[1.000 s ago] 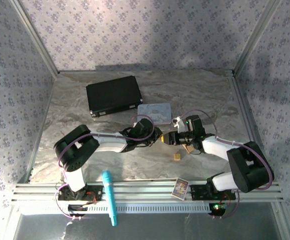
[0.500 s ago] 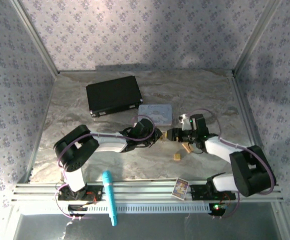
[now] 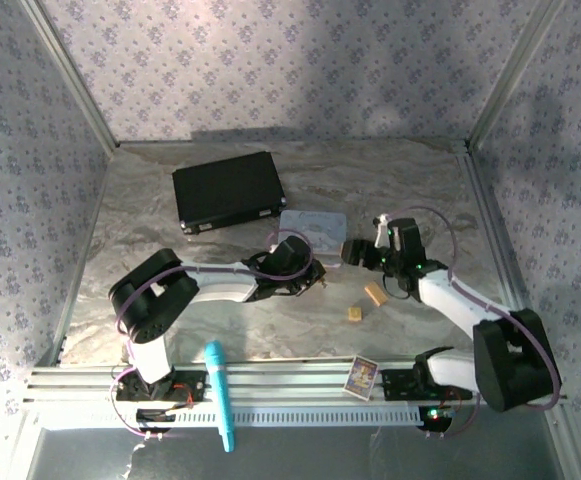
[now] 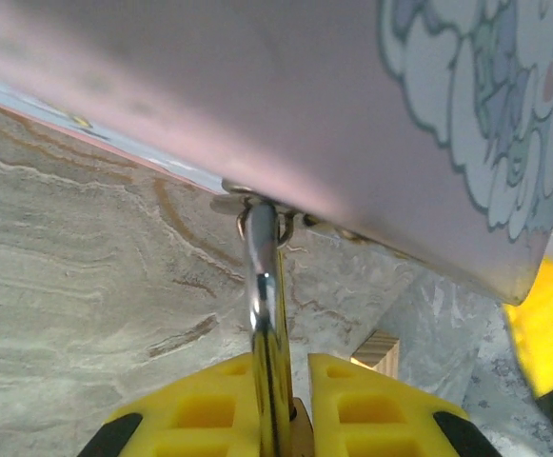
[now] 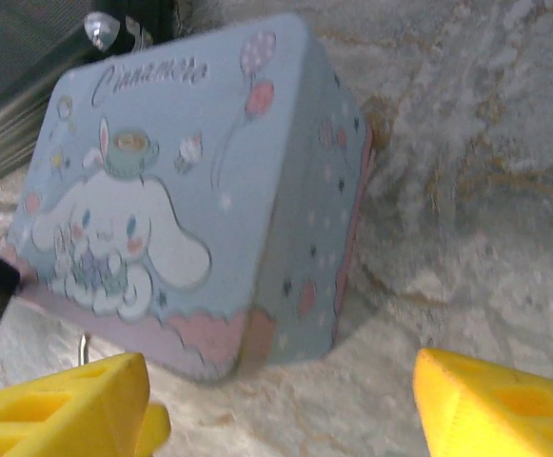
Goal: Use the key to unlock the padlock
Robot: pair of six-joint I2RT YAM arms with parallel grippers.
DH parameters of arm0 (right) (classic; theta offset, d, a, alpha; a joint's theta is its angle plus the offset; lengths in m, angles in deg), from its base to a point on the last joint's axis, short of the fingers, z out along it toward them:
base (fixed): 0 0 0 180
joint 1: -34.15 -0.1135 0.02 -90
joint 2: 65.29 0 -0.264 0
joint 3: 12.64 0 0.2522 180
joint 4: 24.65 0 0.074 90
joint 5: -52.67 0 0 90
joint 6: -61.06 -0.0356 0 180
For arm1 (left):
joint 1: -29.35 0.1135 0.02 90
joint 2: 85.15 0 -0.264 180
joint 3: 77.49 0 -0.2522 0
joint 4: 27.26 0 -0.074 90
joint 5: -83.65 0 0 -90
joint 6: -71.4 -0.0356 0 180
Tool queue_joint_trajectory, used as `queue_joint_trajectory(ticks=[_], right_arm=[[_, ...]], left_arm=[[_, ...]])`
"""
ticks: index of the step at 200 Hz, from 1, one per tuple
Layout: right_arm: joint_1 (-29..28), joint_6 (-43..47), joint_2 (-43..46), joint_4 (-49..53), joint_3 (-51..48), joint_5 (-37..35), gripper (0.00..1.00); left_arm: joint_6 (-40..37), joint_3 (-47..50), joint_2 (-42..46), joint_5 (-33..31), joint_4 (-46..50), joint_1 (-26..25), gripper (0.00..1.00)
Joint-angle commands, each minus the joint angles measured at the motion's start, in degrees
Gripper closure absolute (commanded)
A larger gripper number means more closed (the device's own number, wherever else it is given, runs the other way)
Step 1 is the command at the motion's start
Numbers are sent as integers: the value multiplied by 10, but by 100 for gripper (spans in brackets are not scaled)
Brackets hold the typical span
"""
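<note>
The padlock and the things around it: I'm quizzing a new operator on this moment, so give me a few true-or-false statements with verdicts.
1. The left hand is shut on the padlock's silvery loop. True.
2. The right hand grips the tan block. False: it is open and empty, and the block lies on the table apart from it.
3. The padlock's loop reaches the metal clasp at the edge of the tin. True.
4. The black case sits on top of the tin. False: it lies on the table, to the tin's left and farther back.
</note>
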Motion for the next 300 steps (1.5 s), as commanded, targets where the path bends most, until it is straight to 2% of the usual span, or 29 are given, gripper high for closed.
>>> queue_joint_trajectory(ticks=[1,31,50,97,121,145,174,190,219,249,275,300], right_arm=[[-5,0,-55,47,61,-14,28],[-17,9,-125,61,102,-20,31],[-25,21,-157,72,116,-27,34],[-33,55,-197,107,130,-68,36],[-34,62,-213,107,134,-61,37],[-33,68,-229,109,141,-53,38],[-32,65,-236,109,144,-42,38],[-32,65,-236,109,145,-39,38],[-30,68,-242,112,145,-37,39],[-23,60,-245,107,140,-24,39],[-21,59,-245,107,139,-23,39],[-19,58,-248,107,141,-24,39]], left_arm=[[-1,-4,-18,16,68,-1,100],[-22,-11,-25,13,95,-1,100],[-75,-28,-29,-1,147,4,100],[-193,-74,-24,-87,332,13,99],[-253,-108,-28,-153,432,10,94],[-290,-148,-53,-195,507,6,93],[-302,-172,-80,-230,554,-6,91],[-311,-192,-96,-245,573,-21,82],[-315,-241,-125,-276,612,-47,81],[-316,-261,-140,-288,638,-57,79],[-317,-277,-147,-303,654,-71,71],[-318,-285,-152,-303,658,-82,70]])
